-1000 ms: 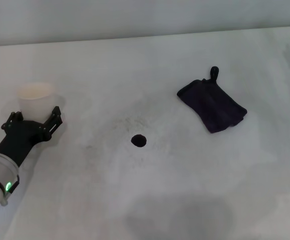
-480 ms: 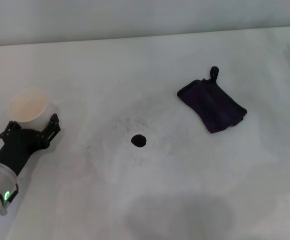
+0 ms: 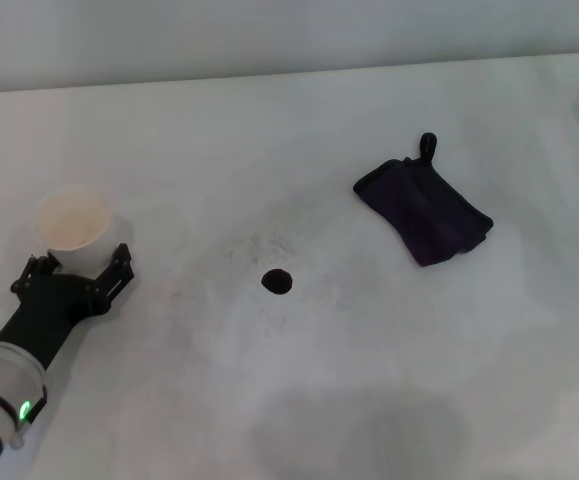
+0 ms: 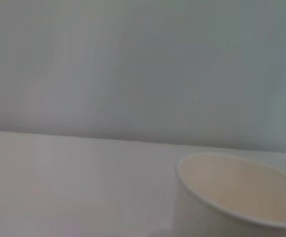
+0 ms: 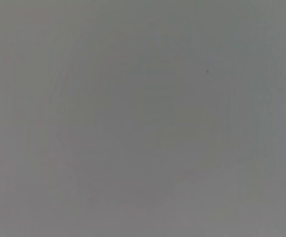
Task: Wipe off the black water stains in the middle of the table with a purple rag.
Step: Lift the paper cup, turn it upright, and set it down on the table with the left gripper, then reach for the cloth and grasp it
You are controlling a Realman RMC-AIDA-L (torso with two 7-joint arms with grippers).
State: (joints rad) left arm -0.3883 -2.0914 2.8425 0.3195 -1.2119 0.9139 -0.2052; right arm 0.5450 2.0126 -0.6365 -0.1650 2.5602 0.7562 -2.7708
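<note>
The black water stain (image 3: 277,281) is a small round blot in the middle of the white table (image 3: 329,120). To its far right lies the purple rag (image 3: 424,208), folded, with a dark loop at its far corner. My left gripper (image 3: 75,268) is at the table's left side, open, its fingers spread wider than the pale cup (image 3: 72,222) that stands upright at their tips. The cup's rim (image 4: 241,192) shows at the lower right of the left wrist view. My right gripper is out of view; its wrist view shows only plain grey.
Faint grey speckles (image 3: 259,245) surround the blot. The table's far edge (image 3: 289,70) meets a grey wall. A broad shadow (image 3: 359,435) lies on the near part of the table.
My left gripper has drawn back toward the robot. The cup tilted, shifted slightly nearer and now stands upright at the fingertips. The rag and blot have not moved.
</note>
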